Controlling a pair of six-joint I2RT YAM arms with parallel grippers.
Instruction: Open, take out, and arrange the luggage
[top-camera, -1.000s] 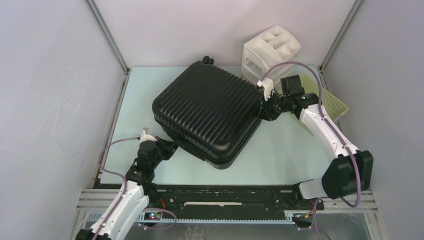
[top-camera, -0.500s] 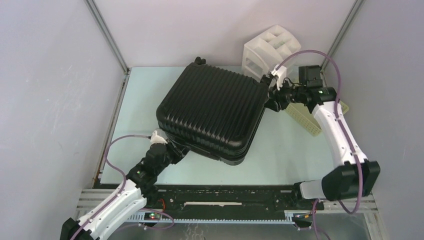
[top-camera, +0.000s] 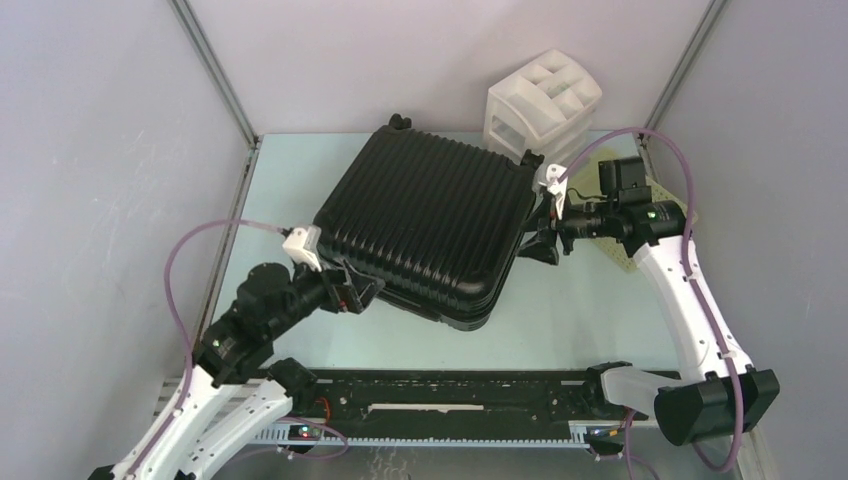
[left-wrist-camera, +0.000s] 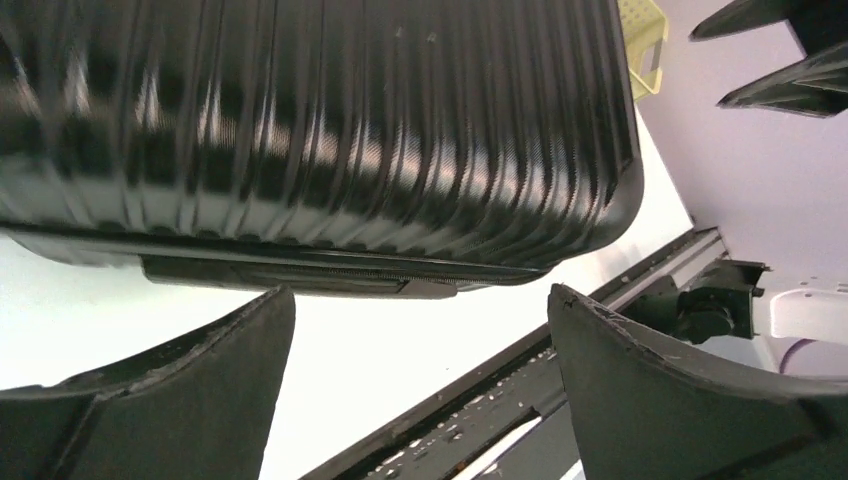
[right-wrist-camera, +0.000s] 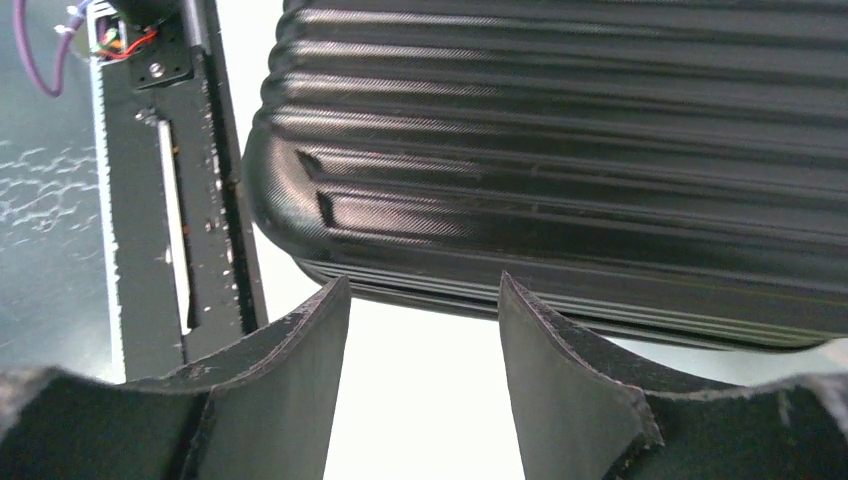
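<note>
The luggage (top-camera: 430, 225) is a big black ribbed hard-shell case lying flat and closed, turned at an angle on the pale table (top-camera: 560, 310). It fills the top of the left wrist view (left-wrist-camera: 320, 130) and of the right wrist view (right-wrist-camera: 560, 150). My left gripper (top-camera: 362, 290) hovers at the case's near left corner, jaws wide open with only table between them (left-wrist-camera: 420, 300). My right gripper (top-camera: 545, 245) sits just off the case's right edge, open and holding nothing (right-wrist-camera: 425, 290). Neither gripper touches the shell.
A white drawer organizer (top-camera: 540, 105) stands at the back right. A pale yellow perforated basket (top-camera: 625, 255) lies behind my right arm near the right wall. A black rail (top-camera: 450, 385) runs along the near table edge. Grey walls close in on both sides.
Both grippers have let go of the luggage and opened. The left arm pulled back and rose; the right gripper rose beside the case's right side. The case turned slightly and settled flat.
</note>
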